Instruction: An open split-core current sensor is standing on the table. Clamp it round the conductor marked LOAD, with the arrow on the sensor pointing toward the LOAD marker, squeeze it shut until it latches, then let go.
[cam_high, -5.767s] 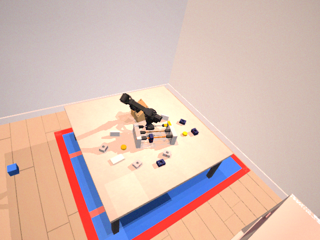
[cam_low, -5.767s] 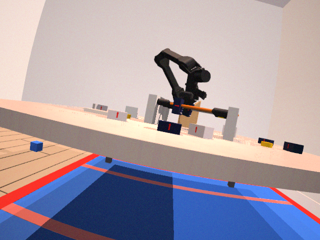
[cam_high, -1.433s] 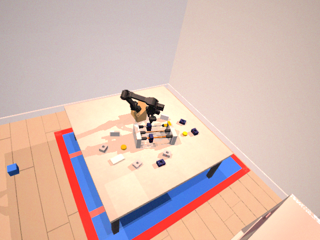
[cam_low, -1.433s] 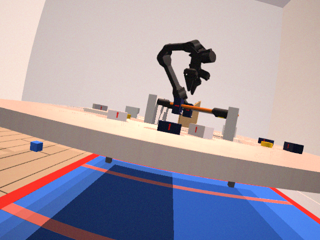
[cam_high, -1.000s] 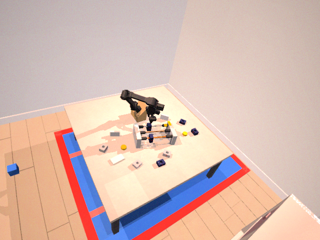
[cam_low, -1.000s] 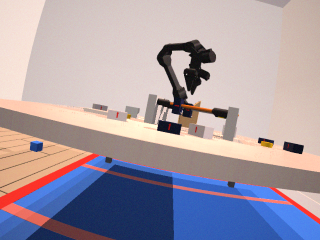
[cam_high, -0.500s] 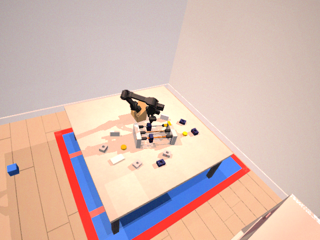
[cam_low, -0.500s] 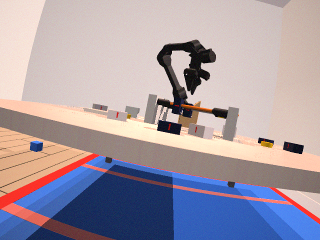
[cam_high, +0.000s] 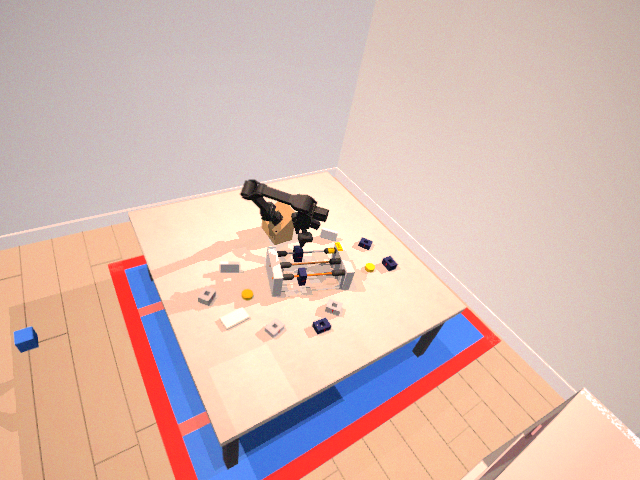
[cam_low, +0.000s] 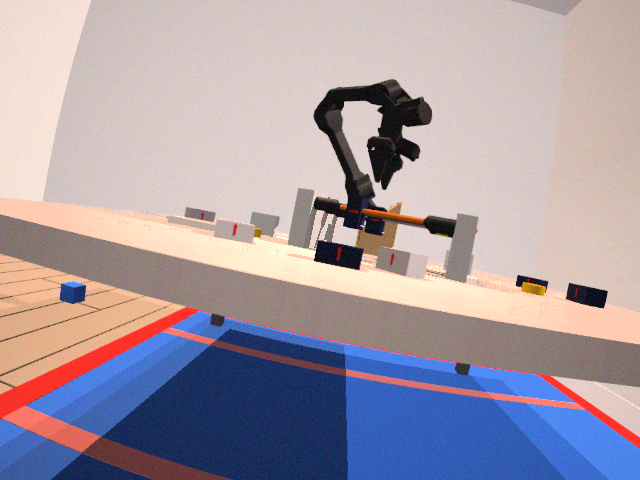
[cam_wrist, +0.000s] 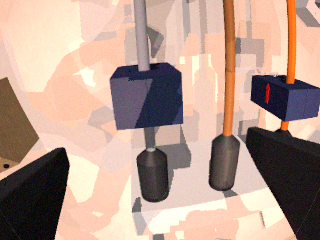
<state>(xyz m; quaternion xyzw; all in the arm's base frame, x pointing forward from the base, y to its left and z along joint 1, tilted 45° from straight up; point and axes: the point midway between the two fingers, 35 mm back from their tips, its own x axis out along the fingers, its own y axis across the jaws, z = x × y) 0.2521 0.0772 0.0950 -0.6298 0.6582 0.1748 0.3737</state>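
Note:
A rack (cam_high: 274, 281) (cam_low: 461, 246) holds three horizontal conductors: a grey one (cam_high: 315, 251) (cam_wrist: 139, 14) at the back and two orange ones (cam_high: 316, 262) (cam_wrist: 228, 47) (cam_low: 400, 217). A dark blue sensor (cam_high: 298, 252) (cam_wrist: 147, 95) (cam_low: 355, 217) sits closed round the grey conductor. A second dark blue sensor (cam_high: 302, 276) (cam_wrist: 288, 98) with a red arrow sits on the front orange conductor. My gripper (cam_high: 305, 238) (cam_low: 385, 174) (cam_wrist: 159, 147) is open and empty, a little above the sensor on the grey conductor. A small yellow piece (cam_high: 338, 246) sits at the grey conductor's right end; I cannot read any marker text.
Loose dark blue blocks (cam_high: 364, 243) (cam_high: 389, 262) (cam_high: 321, 324) and grey blocks (cam_high: 206, 296) (cam_high: 274, 328) (cam_high: 333, 307) lie around the rack. Two yellow discs (cam_high: 247, 293) (cam_high: 370, 267), a white plate (cam_high: 234, 318) and a tan box (cam_high: 277, 229) behind the rack are also on the table.

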